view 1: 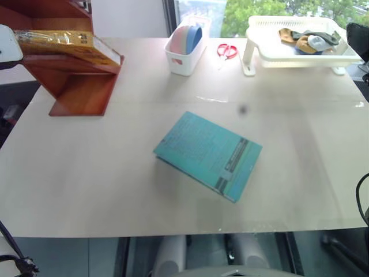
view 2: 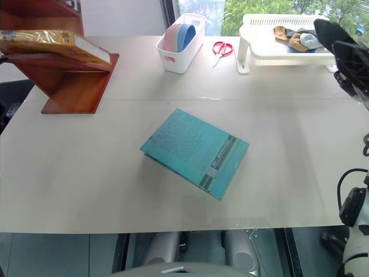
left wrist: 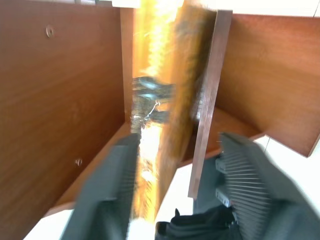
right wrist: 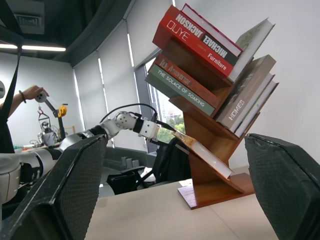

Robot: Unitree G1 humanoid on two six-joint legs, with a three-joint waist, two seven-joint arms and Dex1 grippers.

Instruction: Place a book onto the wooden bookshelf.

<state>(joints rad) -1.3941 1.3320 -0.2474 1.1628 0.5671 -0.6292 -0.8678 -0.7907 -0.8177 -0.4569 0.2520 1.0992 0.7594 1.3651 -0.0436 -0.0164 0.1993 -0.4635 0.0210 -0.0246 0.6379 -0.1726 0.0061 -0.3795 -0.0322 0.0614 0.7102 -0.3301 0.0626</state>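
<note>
While my left gripper (left wrist: 175, 185) sits at the wooden bookshelf (view 1: 75, 86) with its fingers (left wrist: 107, 195) spread apart, the book (view 1: 69, 45) lies on the lowest slanted board of that shelf unit, its orange-yellow cover up and its pale page edge facing away from the shelf's back. From my left wrist, the book's glossy cover runs between my two fingers with the edge of a shelf board beside it, and I cannot tell whether either pad touches it. The bookshelf stands on the far left corner of the table (view 1: 86, 190). To the right of the bookshelf, at the table's far edge, is a white plastic basket (view 1: 184, 49) holding pink and blue pieces standing upright. Just right of that are red-handled scissors (view 1: 226, 51) lying flat. Nearer me than the bookshelf, toward the table's middle, a teal book (view 1: 207, 154) lies flat and turned at an angle. Further right of the bookshelf, at the far right corner, a white rack (view 1: 300, 49) carries some brown and grey items. My right gripper (right wrist: 175, 190) points toward the bookshelf with its fingers (right wrist: 285, 185) spread wide and nothing between them.
</note>
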